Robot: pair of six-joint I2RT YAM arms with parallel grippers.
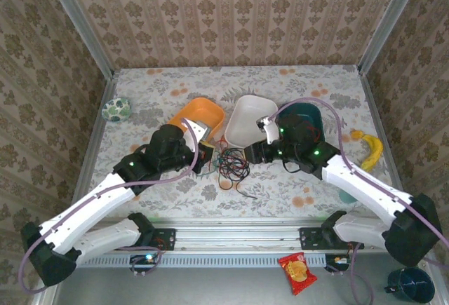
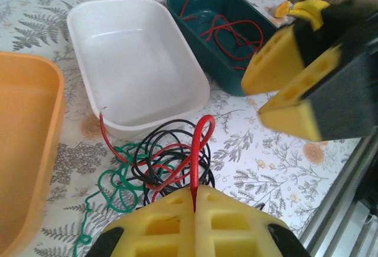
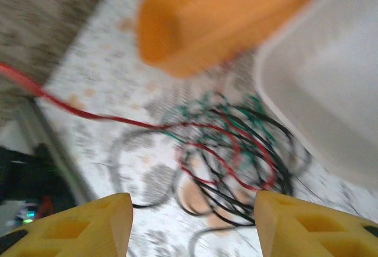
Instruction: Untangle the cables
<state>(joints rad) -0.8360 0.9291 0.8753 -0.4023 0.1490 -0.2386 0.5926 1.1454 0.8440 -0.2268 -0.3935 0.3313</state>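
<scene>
the flowered desk (image 1: 302, 87) is crowded beyond the left claw (image 2: 195, 210): an orange tub (image 2: 23, 150) to its left, a white tub (image 2: 133, 62) straight ahead, and a dark green tub (image 2: 204, 62) further right with red wire (image 2: 227, 32) inside. the right claw (image 3: 192, 221) is held open above the cables (image 2: 159, 165), gripping nothing. the cables are heaped in a red, black and green tangle just ahead of the left claw, beside the white tub. one red cable (image 2: 198, 150) is pinched in the closed left claw.
</scene>
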